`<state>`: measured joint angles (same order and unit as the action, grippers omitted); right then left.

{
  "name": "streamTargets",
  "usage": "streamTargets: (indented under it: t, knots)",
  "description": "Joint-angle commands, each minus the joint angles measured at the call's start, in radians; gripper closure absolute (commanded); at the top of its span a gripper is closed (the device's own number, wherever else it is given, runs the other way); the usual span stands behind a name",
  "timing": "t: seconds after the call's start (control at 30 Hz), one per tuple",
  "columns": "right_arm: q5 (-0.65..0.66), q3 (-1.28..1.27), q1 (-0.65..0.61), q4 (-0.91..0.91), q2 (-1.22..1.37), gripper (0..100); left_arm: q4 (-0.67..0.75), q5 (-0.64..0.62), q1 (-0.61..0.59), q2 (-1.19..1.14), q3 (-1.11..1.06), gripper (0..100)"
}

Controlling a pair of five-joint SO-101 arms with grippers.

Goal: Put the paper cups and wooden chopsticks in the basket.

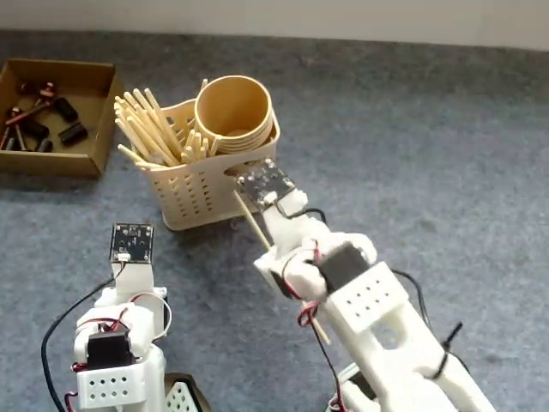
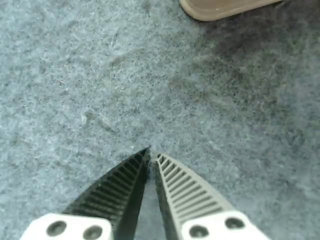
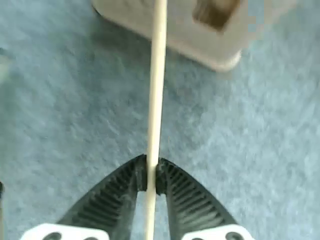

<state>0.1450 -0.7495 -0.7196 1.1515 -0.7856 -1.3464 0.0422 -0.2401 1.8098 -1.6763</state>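
Note:
A cream slotted basket [image 1: 199, 196] stands on the grey carpet, with a bundle of wooden chopsticks [image 1: 150, 129] and a stack of paper cups [image 1: 233, 112] inside it. My right gripper [image 3: 151, 172] is shut on a single wooden chopstick [image 3: 157, 90], which points toward the basket's lower wall [image 3: 185, 30] just ahead. In the high view that chopstick [image 1: 253, 225] runs slanted beneath the right arm [image 1: 343, 275], close to the basket's near side. My left gripper [image 2: 150, 152] is shut on nothing, low over bare carpet, a little short of a basket corner [image 2: 225, 7].
A shallow cardboard box [image 1: 86, 159] holding several small dark parts sits at the far left. The left arm [image 1: 120, 335] stands at the near left. Open carpet stretches to the right of the basket.

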Motion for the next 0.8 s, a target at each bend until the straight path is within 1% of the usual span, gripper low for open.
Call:
streamTargets:
  t: [0.0, 0.13, 0.23, 0.5, 0.63, 0.77]
  knots:
    - [-0.011, 0.059, -0.062, -0.071, -0.125, 99.4, -0.003, 0.003, 0.015, 0.004, -0.019, 99]
    - [-0.009, 0.104, -0.077, -0.199, -0.183, 99.4, -0.003, 0.003, 0.015, 0.004, -0.019, 99]
    - [-0.006, 0.136, -0.077, -0.331, -0.188, 99.4, -0.003, 0.003, 0.015, 0.004, -0.019, 99]
    - [-0.005, 0.151, -0.079, -0.849, -0.185, 99.4, -0.003, 0.003, 0.015, 0.004, -0.019, 99]
    - [-0.005, 0.150, -0.079, -1.027, -0.165, 99.4, -0.003, 0.003, 0.015, 0.004, -0.019, 99]
    - [-0.005, 0.154, -0.079, -1.159, -0.074, 99.4, -0.003, 0.003, 0.015, 0.004, -0.019, 99]
